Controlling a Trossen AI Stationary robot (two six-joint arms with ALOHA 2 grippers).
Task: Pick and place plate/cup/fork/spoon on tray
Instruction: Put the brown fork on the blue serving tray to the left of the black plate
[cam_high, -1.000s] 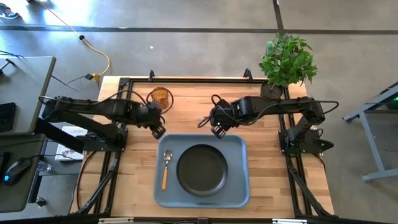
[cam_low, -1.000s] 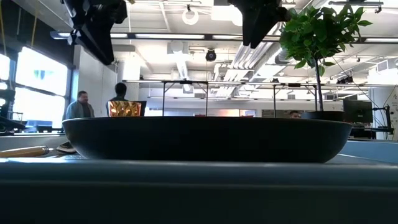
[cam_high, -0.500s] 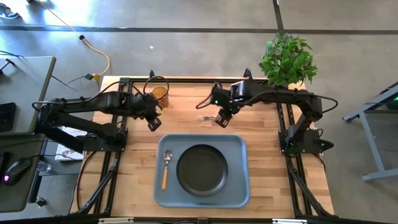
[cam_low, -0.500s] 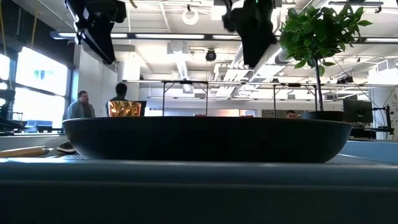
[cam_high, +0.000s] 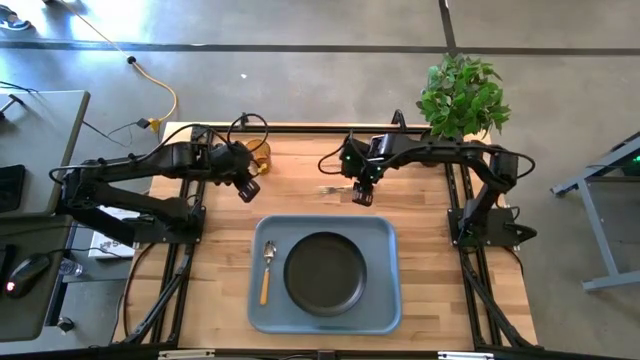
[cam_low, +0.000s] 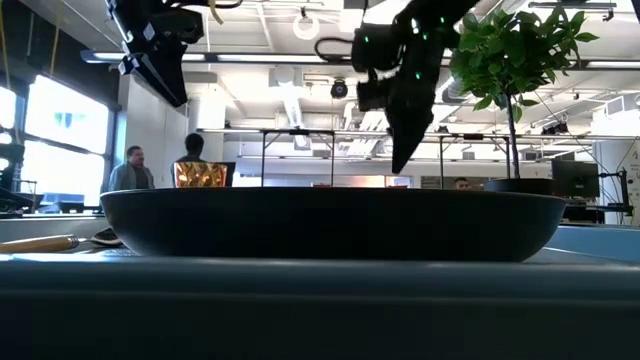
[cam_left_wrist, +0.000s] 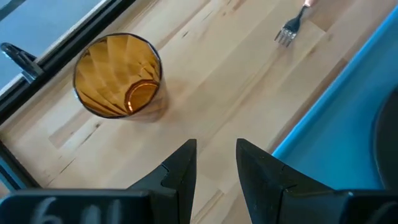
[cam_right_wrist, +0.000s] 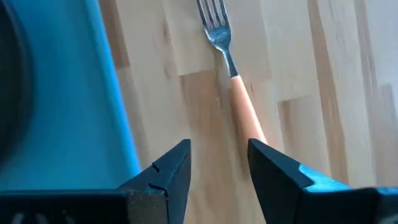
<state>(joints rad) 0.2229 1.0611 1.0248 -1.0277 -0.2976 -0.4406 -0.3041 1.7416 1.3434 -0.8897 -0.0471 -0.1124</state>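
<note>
The plate (cam_high: 325, 272) and spoon (cam_high: 267, 270) already sit on the tray (cam_high: 385, 310). Beyond its far rim, the fork (cam_right_wrist: 231, 68) lies on bare table, handle running below the parted fingers of the right gripper (cam_right_wrist: 217, 163). Further left, the left gripper (cam_left_wrist: 214, 160), fingers apart, hangs near the cup (cam_left_wrist: 118, 74).

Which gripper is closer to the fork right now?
The right. The right gripper is open well above the fork, not yet straddling its handle. The left gripper is open across the table by the cup.
</note>
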